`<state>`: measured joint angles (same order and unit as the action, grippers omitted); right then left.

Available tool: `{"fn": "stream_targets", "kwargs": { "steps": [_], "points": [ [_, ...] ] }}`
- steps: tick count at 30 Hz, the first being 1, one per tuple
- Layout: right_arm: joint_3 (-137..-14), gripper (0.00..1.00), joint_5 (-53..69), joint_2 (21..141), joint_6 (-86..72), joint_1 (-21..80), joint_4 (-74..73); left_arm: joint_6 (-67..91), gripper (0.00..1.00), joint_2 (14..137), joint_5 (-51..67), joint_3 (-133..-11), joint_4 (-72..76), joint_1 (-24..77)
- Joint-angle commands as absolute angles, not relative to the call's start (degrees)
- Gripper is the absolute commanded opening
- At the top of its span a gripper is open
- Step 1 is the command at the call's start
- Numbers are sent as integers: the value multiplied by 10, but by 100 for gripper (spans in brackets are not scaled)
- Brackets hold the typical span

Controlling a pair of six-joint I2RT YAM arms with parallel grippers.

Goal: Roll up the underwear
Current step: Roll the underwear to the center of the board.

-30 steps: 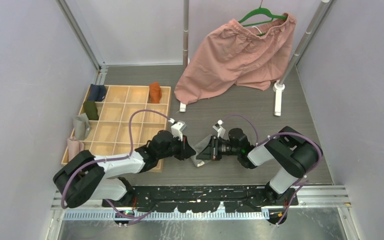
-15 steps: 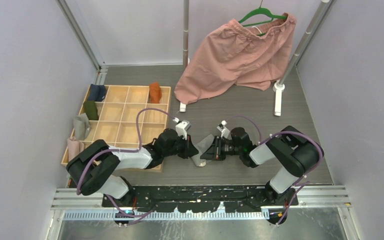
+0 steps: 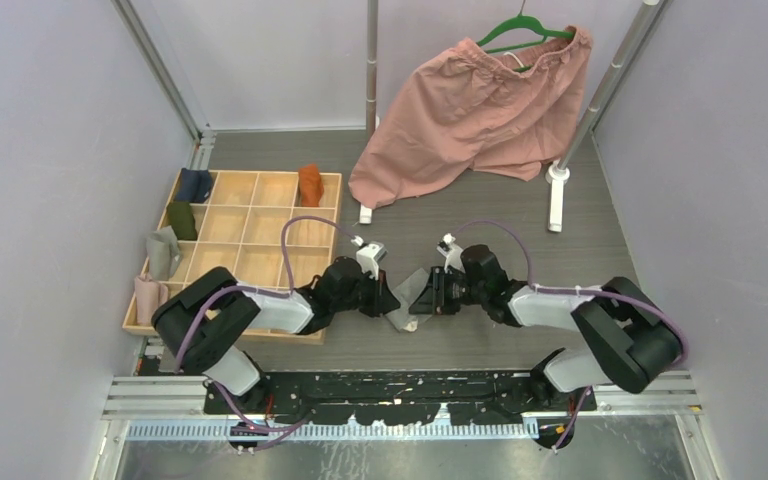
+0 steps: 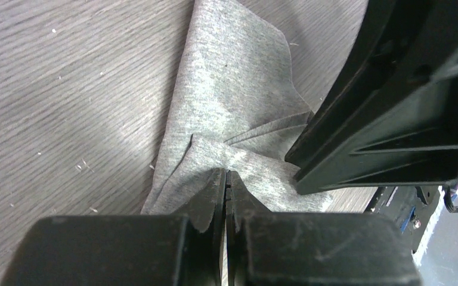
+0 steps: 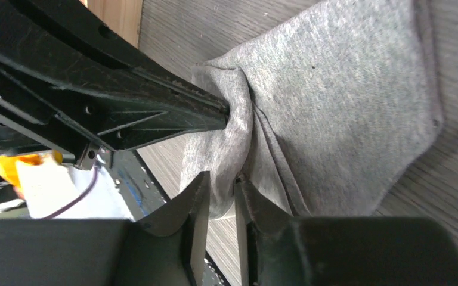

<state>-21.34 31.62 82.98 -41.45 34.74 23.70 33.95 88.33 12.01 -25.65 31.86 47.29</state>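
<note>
With left fingers [image 4: 206,202] clamped on the grey underwear [image 4: 232,89] and right fingers [image 5: 194,202] flanking its fold, grip unclear, best roll tightly with even tension.

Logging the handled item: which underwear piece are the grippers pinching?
The grey knit underwear on the table, pinched by left gripper and right gripper; the rust-orange underwear sits untouched in the wooden tray.

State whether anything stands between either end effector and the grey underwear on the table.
Nothing visible does. The left end effector is shut on a fold of the grey underwear, and the right end effector has the same cloth between its fingers.
</note>
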Motion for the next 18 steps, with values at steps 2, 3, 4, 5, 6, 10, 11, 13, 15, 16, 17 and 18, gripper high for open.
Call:
{"fn": "stream_targets", "kwargs": {
  "steps": [2,3,4,5,6,10,11,13,15,16,17,18],
  "points": [
    [-272,31,248,741,-315,345,52,331,1,915,113,-272,334,475],
    [-280,33,239,733,-305,345,28,333,1,918,113,-272,333,475],
    [-289,34,230,724,-298,345,0,335,1,920,113,-271,334,475],
    [-297,35,218,714,-292,345,-27,337,1,922,113,-271,333,475],
    [-303,36,205,703,-290,345,-47,339,1,922,113,-269,332,475],
    [-312,45,163,642,-308,348,-108,345,1,919,110,-268,318,476],
    [-311,49,152,626,-316,353,-116,345,1,918,111,-267,318,476],
    [-305,54,113,593,-337,379,-130,346,1,918,110,-265,318,476],
    [-295,55,63,568,-364,424,-134,348,1,920,110,-264,318,477],
    [-293,55,26,559,-388,451,-137,349,1,920,110,-264,318,477],
    [-290,55,-4,550,-411,476,-138,350,1,920,111,-264,318,477],
    [-287,54,-34,545,-435,500,-135,353,1,919,111,-263,318,477]
  ]
}}
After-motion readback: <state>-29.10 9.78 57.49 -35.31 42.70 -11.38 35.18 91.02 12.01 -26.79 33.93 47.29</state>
